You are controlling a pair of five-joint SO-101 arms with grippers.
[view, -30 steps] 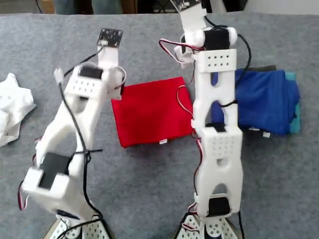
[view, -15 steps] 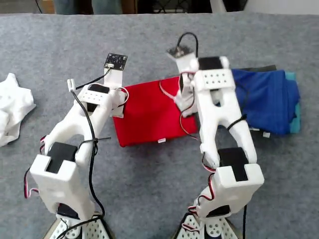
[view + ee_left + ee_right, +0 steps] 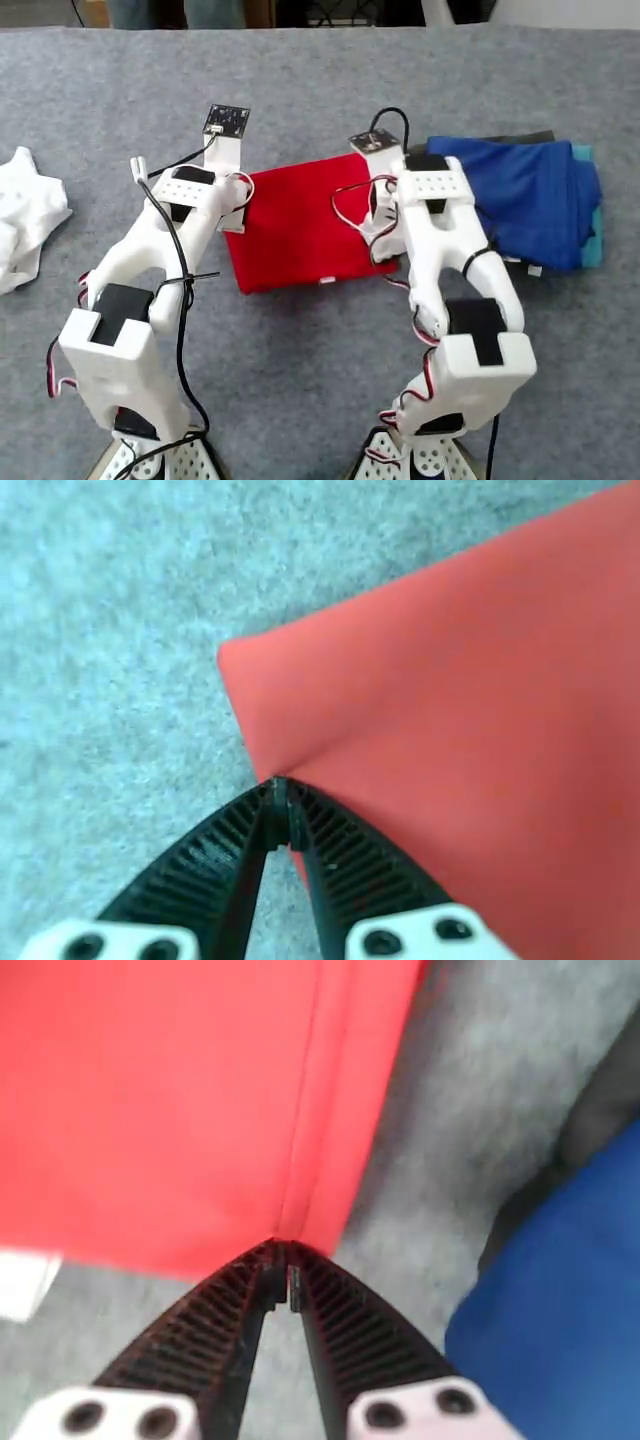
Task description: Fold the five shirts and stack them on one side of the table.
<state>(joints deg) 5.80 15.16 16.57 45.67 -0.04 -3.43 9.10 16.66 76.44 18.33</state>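
overhead, high view: the folded red shirt point(image 3: 300, 225) lies flat near the middle of the grey table point(image 3: 300, 380), between the two arms.
left arm, high view: the left arm point(image 3: 165, 235) bends down to the red shirt's left edge – its wrist sits right over that side.
right arm, high view: the right arm point(image 3: 440, 240) bends down to the red shirt's right edge, between that shirt and the stack.
stack, high view: a folded blue shirt point(image 3: 535, 205) tops a pile at the table's right side, with a teal layer point(image 3: 595, 235) and a dark layer point(image 3: 530, 137) showing at its edges.
still unfolded, high view: a crumpled white shirt point(image 3: 25, 215) sits at the far left, well apart from the rest.
left wrist view: the left gripper point(image 3: 280, 795) is clenched, its tips meeting on the red shirt's edge just beside a corner; a crease runs out from the pinch and grey table shows alongside.
right wrist view: the right gripper point(image 3: 280, 1257) is clenched too – its tips are just over the red shirt's edge where a fold line ends. the blue shirt lies near across a strip of bare table, and a white tag point(image 3: 25, 1285) peeks out at the red hem.
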